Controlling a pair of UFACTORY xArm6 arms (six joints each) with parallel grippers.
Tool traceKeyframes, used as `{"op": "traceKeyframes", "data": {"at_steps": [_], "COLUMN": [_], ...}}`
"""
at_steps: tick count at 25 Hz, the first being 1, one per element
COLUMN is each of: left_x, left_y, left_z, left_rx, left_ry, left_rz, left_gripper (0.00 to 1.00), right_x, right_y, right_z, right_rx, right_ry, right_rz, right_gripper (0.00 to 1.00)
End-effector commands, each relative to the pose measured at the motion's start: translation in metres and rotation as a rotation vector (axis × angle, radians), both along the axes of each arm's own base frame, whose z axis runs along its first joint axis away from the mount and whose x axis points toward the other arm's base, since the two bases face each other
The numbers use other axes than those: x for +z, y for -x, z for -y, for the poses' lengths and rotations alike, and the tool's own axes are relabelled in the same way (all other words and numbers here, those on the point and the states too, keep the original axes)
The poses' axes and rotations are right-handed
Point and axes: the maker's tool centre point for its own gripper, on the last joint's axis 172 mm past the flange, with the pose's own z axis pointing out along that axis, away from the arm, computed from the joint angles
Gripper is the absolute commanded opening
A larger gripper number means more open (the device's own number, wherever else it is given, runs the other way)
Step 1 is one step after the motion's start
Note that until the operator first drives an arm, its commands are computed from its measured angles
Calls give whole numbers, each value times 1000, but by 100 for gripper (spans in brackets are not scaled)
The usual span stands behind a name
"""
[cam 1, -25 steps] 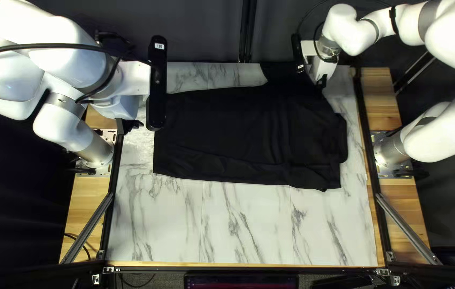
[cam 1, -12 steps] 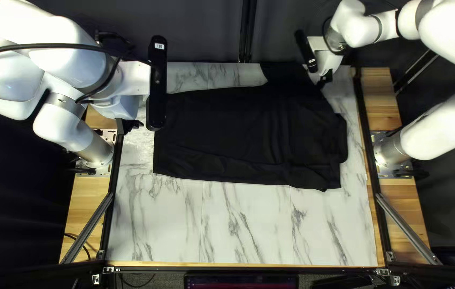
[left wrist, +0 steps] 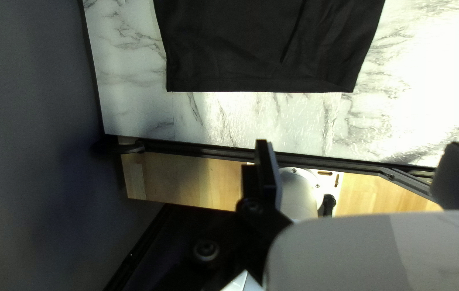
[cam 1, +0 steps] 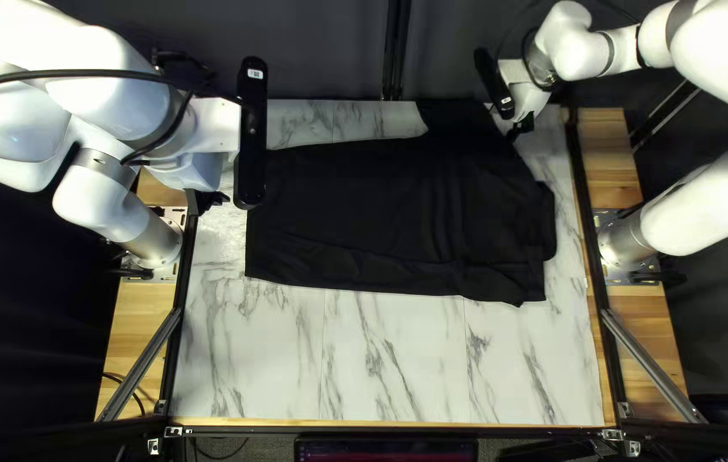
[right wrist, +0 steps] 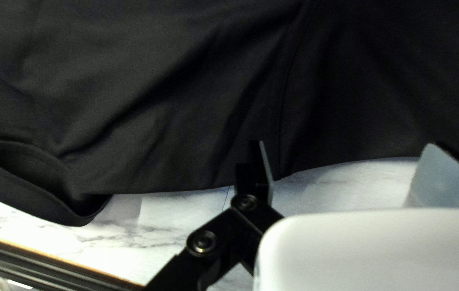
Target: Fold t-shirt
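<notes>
My left gripper (cam 1: 210, 202) hangs over the table's left edge, left of the black t-shirt (cam 1: 364, 210). At the far right, my right gripper (cam 1: 519, 128) is beside the cloth's far corner. The shirt lies spread sideways, with one part reaching the far edge and layered, creased cloth at its right end. In the left wrist view, my left gripper (left wrist: 363, 167) stands open over the table edge, apart from the straight end of the shirt (left wrist: 256, 48). My right gripper (right wrist: 352, 167) is open at the border of the shirt (right wrist: 186, 102), with nothing held.
Bare marble-patterned tabletop (cam 1: 398, 359) shows along the near side. Black rails (cam 1: 177, 316) and wooden strips (cam 1: 629, 188) flank the table. A dark curtain (cam 1: 321, 51) hangs behind the far edge, and diagonal braces (cam 1: 651, 364) stand at both sides.
My right gripper has shifted a little to the right and turned, its black wrist bar now tilted. The left arm and the shirt stay as they were.
</notes>
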Motion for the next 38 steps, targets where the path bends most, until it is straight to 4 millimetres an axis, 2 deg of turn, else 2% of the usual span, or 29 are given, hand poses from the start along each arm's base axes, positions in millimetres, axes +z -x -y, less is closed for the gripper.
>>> {"op": "traceKeyframes", "data": {"at_steps": [1, 5, 12, 15, 17, 18, 20, 21, 22, 23, 24, 38], "left_x": [0, 0, 0, 0, 0, 0, 0, 0, 0, 0, 0, 0], "left_y": [0, 0, 0, 0, 0, 0, 0, 0, 0, 0, 0, 0], "left_z": [0, 0, 0, 0, 0, 0, 0, 0, 0, 0, 0, 0], "left_rx": [0, 0, 0, 0, 0, 0, 0, 0, 0, 0, 0, 0], "left_ry": [0, 0, 0, 0, 0, 0, 0, 0, 0, 0, 0, 0], "left_rz": [0, 0, 0, 0, 0, 0, 0, 0, 0, 0, 0, 0], "left_gripper": [100, 100, 100, 100, 100, 100, 100, 100, 100, 100, 100, 100], "right_x": [-2, -4, -10, -13, -15, -17, -19, -22, -23, -25, -25, -9], "right_y": [-11, -14, -10, -10, -9, -10, -11, -12, -12, -11, -12, -6], "right_z": [6, 16, 32, 35, 36, 36, 37, 38, 38, 38, 37, 29], "right_rx": [2, 0, -7, -9, -10, -9, -7, -5, -5, -5, -5, -19], "right_ry": [97, 126, 127, 126, 125, 122, 119, 117, 115, 113, 111, 128], "right_rz": [-28, -48, -86, -98, -104, -106, -108, -110, -111, -112, -111, -90], "right_gripper": [100, 100, 100, 96, 88, 88, 82, 73, 69, 47, 0, 0]}}
